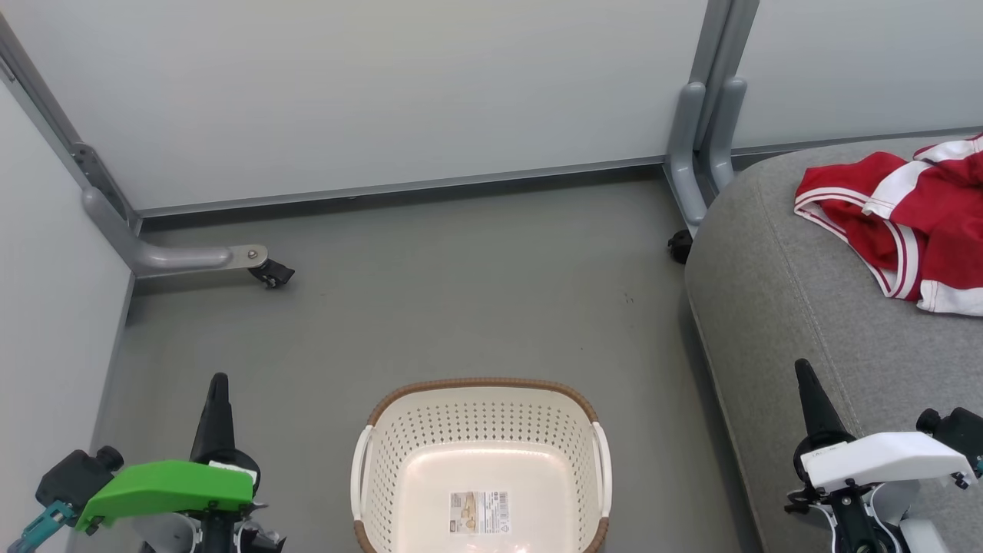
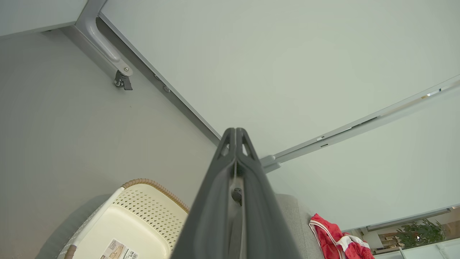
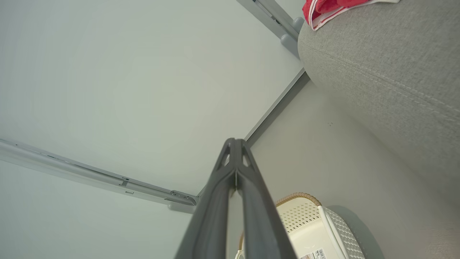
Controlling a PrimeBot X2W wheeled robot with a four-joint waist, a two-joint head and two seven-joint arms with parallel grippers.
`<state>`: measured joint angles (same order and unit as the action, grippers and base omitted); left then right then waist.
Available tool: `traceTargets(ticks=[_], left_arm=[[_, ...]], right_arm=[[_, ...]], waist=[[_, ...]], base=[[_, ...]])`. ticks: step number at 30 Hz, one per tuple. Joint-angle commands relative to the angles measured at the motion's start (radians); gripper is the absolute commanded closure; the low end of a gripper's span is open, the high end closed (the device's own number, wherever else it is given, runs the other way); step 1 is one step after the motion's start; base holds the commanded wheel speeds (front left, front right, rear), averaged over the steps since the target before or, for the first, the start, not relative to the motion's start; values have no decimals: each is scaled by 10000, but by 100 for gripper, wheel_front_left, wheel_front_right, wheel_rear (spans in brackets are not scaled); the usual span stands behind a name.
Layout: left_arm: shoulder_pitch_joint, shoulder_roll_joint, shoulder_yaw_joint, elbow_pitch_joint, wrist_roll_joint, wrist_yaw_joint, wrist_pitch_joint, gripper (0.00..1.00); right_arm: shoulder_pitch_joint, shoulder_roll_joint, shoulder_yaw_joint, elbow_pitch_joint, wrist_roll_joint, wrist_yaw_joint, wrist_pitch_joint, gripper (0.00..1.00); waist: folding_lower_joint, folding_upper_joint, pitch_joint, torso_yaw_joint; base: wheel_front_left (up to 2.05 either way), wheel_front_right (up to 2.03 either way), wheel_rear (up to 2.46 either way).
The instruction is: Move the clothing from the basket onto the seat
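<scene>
Clothing (image 1: 906,223) heaped on seat (image 1: 806,307); basket (image 1: 480,399) bottom bare. Left claw (image 1: 219,388), right claw (image 1: 805,376) both pinched closed, empty. Risk: loose heap near seat's rounded corner might slide floorward if brushed.

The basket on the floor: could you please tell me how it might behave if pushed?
The basket probably feels light: thin perforated plastic, only a sticker visible inside. Pushed, it would likely slide on the smooth floor rather than tip, being wide and low. Its walls may flex when pinched.
</scene>
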<state>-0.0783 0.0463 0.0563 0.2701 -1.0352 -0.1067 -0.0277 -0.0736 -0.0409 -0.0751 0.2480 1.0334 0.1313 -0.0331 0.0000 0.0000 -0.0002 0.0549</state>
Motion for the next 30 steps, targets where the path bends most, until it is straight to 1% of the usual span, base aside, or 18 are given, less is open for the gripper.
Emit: traceTargets(ticks=[1, 30], left_arm=[[-278, 47, 58, -119, -310, -85, 74, 100], [-324, 57, 340, -203, -3135, -175, 786, 100]], right_arm=[[-223, -74, -46, -112, 306, -5, 91, 100], [-304, -97, -236, -84, 3136, -5, 820, 100]], waist=[[0, 0, 1, -13], [0, 0, 15, -252]], base=[[0, 0, 0], [0, 0, 0]])
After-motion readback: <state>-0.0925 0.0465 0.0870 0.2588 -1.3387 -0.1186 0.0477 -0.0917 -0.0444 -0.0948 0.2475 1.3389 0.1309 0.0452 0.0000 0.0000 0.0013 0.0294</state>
